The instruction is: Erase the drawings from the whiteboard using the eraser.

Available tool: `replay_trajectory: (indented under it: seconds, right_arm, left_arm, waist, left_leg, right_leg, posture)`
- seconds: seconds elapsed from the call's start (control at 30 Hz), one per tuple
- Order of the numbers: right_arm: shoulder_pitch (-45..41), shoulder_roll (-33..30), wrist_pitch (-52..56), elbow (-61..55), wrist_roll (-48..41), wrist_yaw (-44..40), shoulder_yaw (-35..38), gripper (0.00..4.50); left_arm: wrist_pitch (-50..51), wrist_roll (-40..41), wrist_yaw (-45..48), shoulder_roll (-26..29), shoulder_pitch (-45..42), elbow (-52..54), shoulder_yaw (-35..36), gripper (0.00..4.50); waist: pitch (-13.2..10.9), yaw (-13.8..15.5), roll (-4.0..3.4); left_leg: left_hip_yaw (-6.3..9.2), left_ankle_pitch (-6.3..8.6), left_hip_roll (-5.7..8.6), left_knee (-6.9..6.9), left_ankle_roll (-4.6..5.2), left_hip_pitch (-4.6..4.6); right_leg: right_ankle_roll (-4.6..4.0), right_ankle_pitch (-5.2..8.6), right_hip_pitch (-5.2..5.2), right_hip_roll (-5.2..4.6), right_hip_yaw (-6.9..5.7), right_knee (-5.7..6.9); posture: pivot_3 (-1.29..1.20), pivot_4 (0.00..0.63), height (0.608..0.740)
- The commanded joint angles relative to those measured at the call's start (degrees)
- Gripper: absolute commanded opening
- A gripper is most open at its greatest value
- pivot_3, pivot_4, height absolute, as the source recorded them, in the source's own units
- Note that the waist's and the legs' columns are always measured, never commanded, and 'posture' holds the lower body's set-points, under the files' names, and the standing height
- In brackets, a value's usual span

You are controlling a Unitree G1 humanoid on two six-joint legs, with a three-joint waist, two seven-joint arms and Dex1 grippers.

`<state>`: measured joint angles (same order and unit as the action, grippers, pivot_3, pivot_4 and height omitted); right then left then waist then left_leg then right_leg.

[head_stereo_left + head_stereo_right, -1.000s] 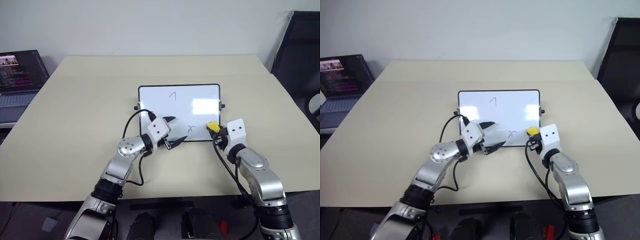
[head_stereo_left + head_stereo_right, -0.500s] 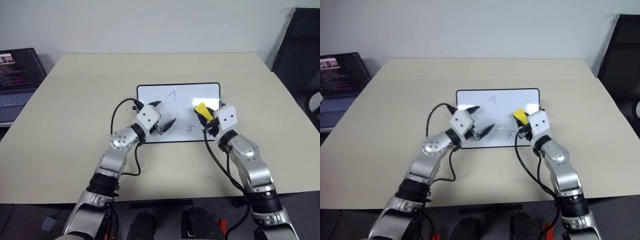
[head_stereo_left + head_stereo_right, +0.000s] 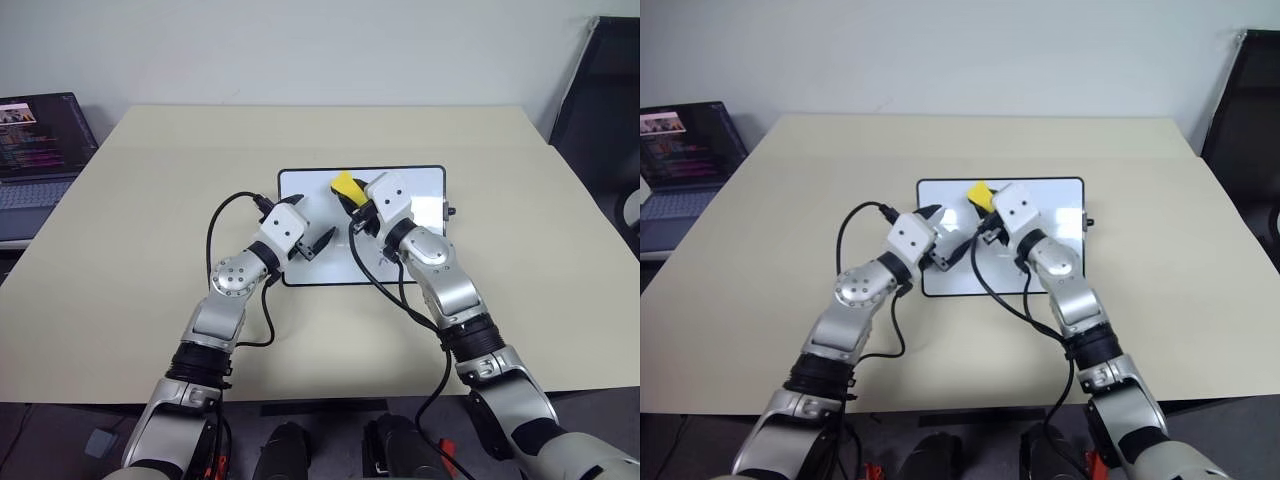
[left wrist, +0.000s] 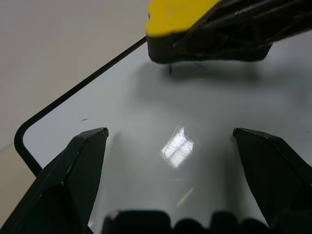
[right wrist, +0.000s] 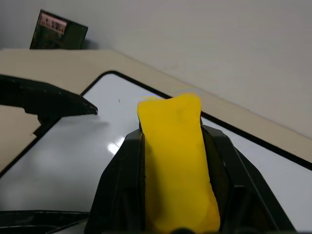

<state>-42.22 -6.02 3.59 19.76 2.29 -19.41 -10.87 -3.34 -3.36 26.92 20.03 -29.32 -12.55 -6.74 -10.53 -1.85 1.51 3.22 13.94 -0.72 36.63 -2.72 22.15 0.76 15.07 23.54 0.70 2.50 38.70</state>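
You swung the right gripper, clamped on the eraser, from the board's near right edge up over the "1"; left gripper stayed wide open on the board.

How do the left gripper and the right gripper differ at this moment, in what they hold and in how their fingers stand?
The right gripper is shut on the yellow eraser; the left gripper holds nothing. The left gripper's fingers stand wide apart; the right gripper's press against the eraser's sides. The right gripper is over the whiteboard's far edge; the left is over its near left part. Both are over the whiteboard.
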Motion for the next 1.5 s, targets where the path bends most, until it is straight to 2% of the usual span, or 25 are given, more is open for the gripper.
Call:
replay_trajectory:
  seconds: [0.03, 0.37, 0.77, 0.9, 1.17, 1.5]
  right_arm:
    - [-3.18, -0.45, -1.22, 2.35, 2.42, 1.83, 0.22, 1.23]
    - [-5.44, -1.88, 0.06, 6.41, 4.91, 2.71, 0.55, 1.23]
    - [6.87, -4.58, 9.74, -6.82, 5.15, -1.27, -0.76, 1.23]
    - [8.31, -5.11, 11.20, -9.33, 4.96, -1.51, -0.60, 1.23]
    - [3.94, -3.25, 7.31, -6.87, 3.76, 0.51, 0.75, 1.23]
    - [-3.22, -1.08, 1.34, 3.53, 3.49, 2.80, 1.10, 1.23]
  left_arm:
    - [-0.52, 0.58, -0.05, 0.16, 0.11, 2.60, 0.89, 4.50]
    - [-0.10, 0.38, -0.44, -0.37, -0.20, 2.96, 0.69, 4.50]
    - [-0.47, 0.36, -0.59, -0.37, -0.74, 2.17, 1.04, 4.50]
    - [-0.56, 0.38, -0.57, -0.50, -0.89, 1.94, 0.98, 4.50]
    - [-0.82, 0.38, -0.29, -0.92, -0.89, 1.67, 0.75, 4.50]
    - [-1.01, 0.40, 0.12, -0.76, -0.84, 1.58, 0.98, 4.50]
  waist:
    - [0.00, 0.00, 0.00]
    - [0.00, -0.02, -0.01]
    - [0.00, 0.04, 0.00]
    - [0.00, 0.02, 0.00]
    - [0.00, -0.12, 0.00]
    - [0.00, -0.12, 0.00]
  left_leg:
    - [0.00, 0.00, 0.00, 0.00, 0.00, 0.00]
    - [0.00, 0.00, -0.01, 0.04, 0.00, -0.04]
    - [0.01, 0.00, 0.00, 0.11, 0.00, -0.19]
    - [0.02, -0.01, 0.02, 0.19, 0.00, -0.26]
    - [0.00, -0.01, 0.03, 0.22, 0.00, -0.26]
    - [-0.01, 0.00, 0.01, 0.15, 0.00, -0.19]
  right_leg:
    - [0.00, 0.00, 0.00, 0.00, 0.00, 0.00]
    - [-0.01, 0.00, 0.00, -0.01, 0.01, 0.14]
    - [0.00, 0.00, -0.14, -0.01, 0.01, 0.19]
    - [0.01, 0.00, -0.22, 0.01, -0.01, 0.22]
    - [0.03, -0.03, -0.23, 0.02, 0.00, 0.22]
    - [0.01, -0.04, -0.15, 0.07, 0.03, 0.16]
  posture:
    - [0.00, 0.150, 0.740]
    - [0.00, 0.150, 0.740]
    - [0.00, 0.150, 0.740]
    - [0.00, 0.150, 0.740]
    - [0.00, 0.150, 0.740]
    - [0.00, 0.150, 0.740]
